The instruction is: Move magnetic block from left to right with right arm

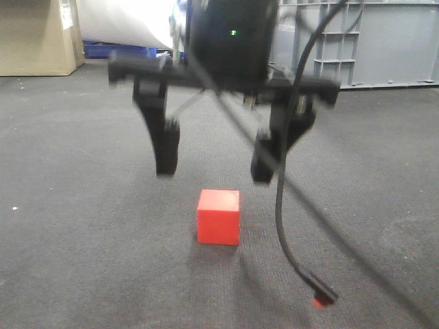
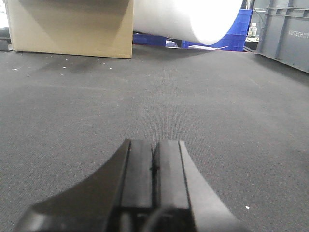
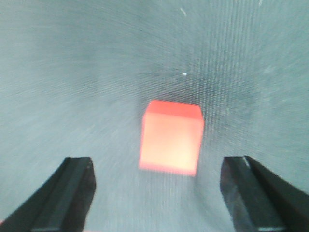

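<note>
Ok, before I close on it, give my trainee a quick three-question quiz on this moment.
1. True or false: the right hand is already shut on the small red matte cube.
2. Multiple choice: where does the cube sit? A) on the dark grey textured mat, B) inside the grey plastic crate, C) on the brown cardboard box.
3. Short answer: how do the left hand's fingers stand in its wrist view?

Key:
1. False. Its fingers are spread wide and hang above the cube, apart from it.
2. A.
3. Pressed together, holding nothing.
</note>
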Controlling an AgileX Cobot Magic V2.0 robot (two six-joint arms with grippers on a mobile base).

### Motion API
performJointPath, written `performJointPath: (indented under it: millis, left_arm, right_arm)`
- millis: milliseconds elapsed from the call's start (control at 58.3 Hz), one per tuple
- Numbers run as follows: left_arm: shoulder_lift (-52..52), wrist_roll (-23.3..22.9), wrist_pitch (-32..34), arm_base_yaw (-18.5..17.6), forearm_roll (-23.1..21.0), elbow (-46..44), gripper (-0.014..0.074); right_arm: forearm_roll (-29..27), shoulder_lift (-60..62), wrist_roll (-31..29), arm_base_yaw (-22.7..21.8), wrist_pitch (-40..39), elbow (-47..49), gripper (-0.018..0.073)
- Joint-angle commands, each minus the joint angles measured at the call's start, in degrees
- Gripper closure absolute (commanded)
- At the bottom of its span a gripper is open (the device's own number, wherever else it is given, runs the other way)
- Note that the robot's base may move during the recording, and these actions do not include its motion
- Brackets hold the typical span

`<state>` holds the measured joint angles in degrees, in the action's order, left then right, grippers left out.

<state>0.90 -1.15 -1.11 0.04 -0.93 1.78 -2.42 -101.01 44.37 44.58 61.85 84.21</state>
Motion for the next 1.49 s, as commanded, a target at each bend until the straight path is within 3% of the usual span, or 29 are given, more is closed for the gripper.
performJointPath:
  millis: [0,206,240,360,498,669,978,1201,1475]
  left_arm:
    - [0.3,-0.1,4.7,-0.1,-0.4,0.6,0.0713]
    - [0.3,-0.1,4.7,-0.1,-0.4,0.6,0.0713]
    - [0.3,-0.1,4.7,-0.1,-0.4,0.6,0.0713]
    - [0.3,-0.1,4.7,-0.1,-0.4,0.6,0.0713]
    - [0.3,-0.1,4.7,-0.1,-0.4,0.6,0.0713]
    - [0.3,-0.1,4.7,-0.1,-0.4,0.6,0.0713]
    - [0.3,-0.1,4.7,-0.1,-0.4,0.6,0.0713]
    - [0.3,-0.1,4.7,-0.1,-0.4,0.6,0.0713]
    - [0.3,-0.1,4.7,-0.1,-0.4,0.6,0.0713]
  right_arm:
    - [1.6,5.0,-2.7,-1.0,-0.1,0.3,0.0079]
    - [1.8,11.7,-7.9,-4.2,-2.0,-6.6,0.0491]
    - [1.8,13.2,-9.1,-5.1,-2.7,-7.8,0.0519]
    - [1.8,19.0,-15.3,-8.9,-6.1,-13.4,0.0503]
    - [1.1,27.5,-25.1,-15.1,-11.5,-20.9,0.0503]
    - [-0.5,36.4,-33.1,-23.6,-18.6,-29.3,0.0503]
    - [-4.9,52.7,-48.5,-40.5,-39.6,-46.3,0.0503]
    - [-7.1,62.6,-49.6,-43.7,-53.2,-57.3,0.0503]
    - [-7.1,78.6,-49.6,-43.7,-54.7,-67.6,0.0503]
